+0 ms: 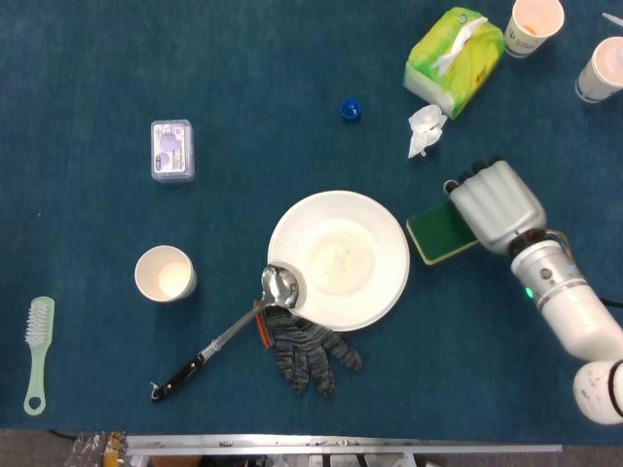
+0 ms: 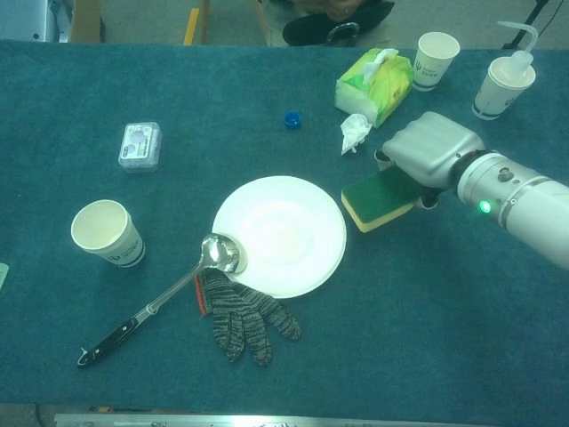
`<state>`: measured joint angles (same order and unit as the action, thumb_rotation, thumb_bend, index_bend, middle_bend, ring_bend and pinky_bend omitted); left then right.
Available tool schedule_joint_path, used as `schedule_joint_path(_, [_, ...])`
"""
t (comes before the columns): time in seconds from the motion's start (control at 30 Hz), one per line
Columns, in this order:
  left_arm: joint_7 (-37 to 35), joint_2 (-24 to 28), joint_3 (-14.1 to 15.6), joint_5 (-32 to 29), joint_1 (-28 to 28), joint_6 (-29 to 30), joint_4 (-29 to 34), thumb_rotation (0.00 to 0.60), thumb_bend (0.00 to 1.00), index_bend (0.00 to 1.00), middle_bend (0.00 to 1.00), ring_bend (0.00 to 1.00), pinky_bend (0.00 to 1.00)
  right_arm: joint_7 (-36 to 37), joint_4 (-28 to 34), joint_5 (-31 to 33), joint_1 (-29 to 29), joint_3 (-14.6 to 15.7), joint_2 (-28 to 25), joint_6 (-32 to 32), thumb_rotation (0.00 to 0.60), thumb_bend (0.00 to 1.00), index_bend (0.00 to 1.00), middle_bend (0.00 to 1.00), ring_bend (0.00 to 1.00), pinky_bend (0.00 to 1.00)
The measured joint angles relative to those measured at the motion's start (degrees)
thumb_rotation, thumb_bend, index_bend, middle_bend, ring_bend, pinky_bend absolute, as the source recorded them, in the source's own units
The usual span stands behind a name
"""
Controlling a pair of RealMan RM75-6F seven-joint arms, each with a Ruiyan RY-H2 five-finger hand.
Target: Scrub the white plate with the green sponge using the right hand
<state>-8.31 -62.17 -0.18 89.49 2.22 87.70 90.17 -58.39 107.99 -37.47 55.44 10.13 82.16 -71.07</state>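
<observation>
The white plate (image 1: 339,258) (image 2: 278,234) sits mid-table with a faint smear at its centre. Just right of the plate's rim is the green sponge (image 1: 441,231) (image 2: 382,197) with its yellow underside, gripped by my right hand (image 1: 494,205) (image 2: 430,149), whose fingers curl over its right end. The sponge is off the plate, apart from its rim; whether it touches the cloth I cannot tell. My left hand shows in neither view.
A ladle (image 1: 229,330) rests its bowl on the plate's left rim, over a grey glove (image 1: 310,350). A paper cup (image 1: 164,273), plastic box (image 1: 172,149), brush (image 1: 37,353), blue cap (image 1: 350,109), tissue pack (image 1: 455,58), crumpled tissue (image 1: 425,130) and two far-right cups (image 1: 535,25) surround.
</observation>
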Motion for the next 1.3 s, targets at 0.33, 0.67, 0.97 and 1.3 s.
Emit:
schedule_joint_path(0.33, [0.39,-0.02,0.08,-0.27,0.09,-0.39,0.18,0.6,0.52,0.35,0.33,0.25,0.23,1.52,-1.9,-1.16,-2.61,0.2,-0.4,2.97,0.6,0.35,0.35,0.35,0.25,0.36])
schedule_joint_path(0.67, [0.86,0.01,0.0,-0.31,0.39,-0.75,0.5,0.6,0.52,0.35,0.33,0.25,0.23,3.54,-2.05,-2.96,-4.23,-0.18,-1.37,5.21,0.6,0.33,0.01,0.12,0.11,0.33])
schedule_joint_path(0.97, [1.17,0.07,-0.42,-0.81,0.95,-1.4,0.59,0.6,0.52,0.35,0.33,0.25,0.23,9.61,-0.7,-7.37,-7.51,-0.84,-4.17,4.87,0.6,0.3,0.0,0.1,0.09,0.32])
schedule_joint_path(1.3, [1.02,-0.74,-1.07,-1.62,2.04,-2.77,-0.16,0.6,0.52,0.35,0.32,0.25,0.23,21.35,-2.84,-21.24,-17.5,-1.37,-6.07,-6.57,0.6,0.3,0.0,0.13,0.09,0.32])
